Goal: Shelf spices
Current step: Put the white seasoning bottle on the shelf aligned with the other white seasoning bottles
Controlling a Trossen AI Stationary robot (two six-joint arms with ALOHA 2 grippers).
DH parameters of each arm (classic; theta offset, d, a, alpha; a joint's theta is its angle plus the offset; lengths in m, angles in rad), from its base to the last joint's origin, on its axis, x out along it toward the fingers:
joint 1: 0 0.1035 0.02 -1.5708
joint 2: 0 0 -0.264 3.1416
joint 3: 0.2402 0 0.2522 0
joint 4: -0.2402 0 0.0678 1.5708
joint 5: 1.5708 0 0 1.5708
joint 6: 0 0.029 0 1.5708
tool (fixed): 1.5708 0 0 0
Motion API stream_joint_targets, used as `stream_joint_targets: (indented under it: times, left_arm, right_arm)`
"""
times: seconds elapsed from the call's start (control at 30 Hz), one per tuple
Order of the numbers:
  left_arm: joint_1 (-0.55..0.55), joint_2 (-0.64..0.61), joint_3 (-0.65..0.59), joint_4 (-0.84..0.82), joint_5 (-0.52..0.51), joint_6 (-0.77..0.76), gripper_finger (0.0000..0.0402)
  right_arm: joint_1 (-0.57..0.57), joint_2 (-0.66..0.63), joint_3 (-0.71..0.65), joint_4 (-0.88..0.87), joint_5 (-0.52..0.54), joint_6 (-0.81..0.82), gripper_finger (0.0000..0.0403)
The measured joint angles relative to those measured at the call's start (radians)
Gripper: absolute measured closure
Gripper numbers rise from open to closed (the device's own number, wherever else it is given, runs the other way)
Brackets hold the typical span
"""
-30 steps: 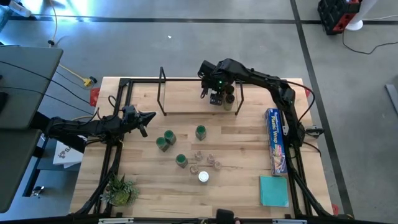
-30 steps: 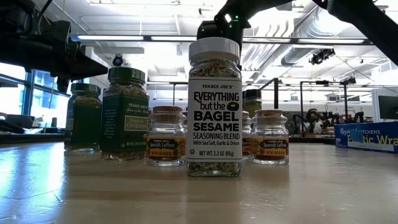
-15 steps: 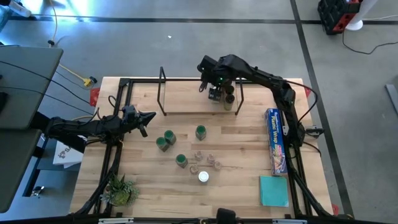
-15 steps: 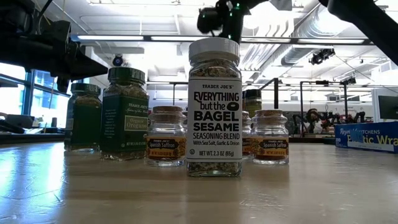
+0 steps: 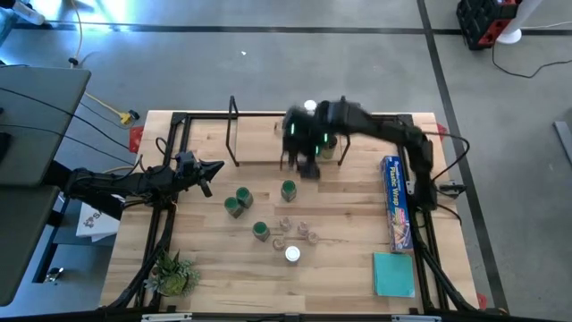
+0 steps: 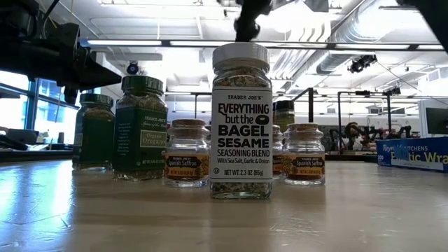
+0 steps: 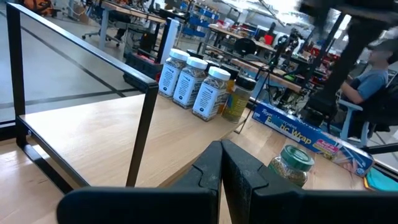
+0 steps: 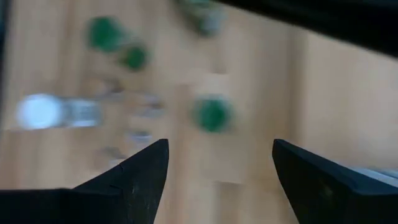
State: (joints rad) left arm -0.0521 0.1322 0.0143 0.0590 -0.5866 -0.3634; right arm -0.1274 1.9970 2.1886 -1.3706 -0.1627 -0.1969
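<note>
The right gripper hangs empty, jaws spread, just off the shelf, nearly over the upright green-lidded jar, its next pick probably the white-lidded jar at the front. The left gripper waits clenched, farther from that jar.

Along the right edge of the high view, a long blue plastic-wrap box — lying lengthwise on the wooden tabletop. Just below it, lower right, 1 teal cloth, flat. Lower left corner — a small green plant.
</note>
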Motion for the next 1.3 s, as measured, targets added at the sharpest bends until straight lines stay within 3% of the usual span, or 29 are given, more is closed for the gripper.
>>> stream_joint_targets:
  times: [0.23, 0.47, 0.73, 0.93, 1.3]
  left_arm:
    - [0.0, 0.0, 0.0, 0.0, 0.0, 0.0, 0.0396]
    - [0.0, 0.0, 0.0, 0.0, 0.0, 0.0, 0.0396]
    - [0.0, 0.0, 0.0, 0.0, 0.0, 0.0, 0.0396]
    - [0.0, 0.0, 0.0, 0.0, 0.0, 0.0, 0.0396]
    - [0.0, 0.0, 0.0, 0.0, 0.0, 0.0, 0.0396]
  right_arm:
    - [0.318, -0.024, -0.145, 0.233, -0.008, 0.225, 0.0122]
    - [0.489, -0.001, -0.271, 0.466, 0.018, 0.525, 0.0121]
    - [0.504, 0.092, -0.275, 0.427, 0.034, 0.626, 0.0094]
    - [0.484, 0.115, -0.276, 0.373, 0.045, 0.59, 0.0064]
    - [0.515, 0.118, -0.358, 0.426, 0.134, 0.485, 0.0068]
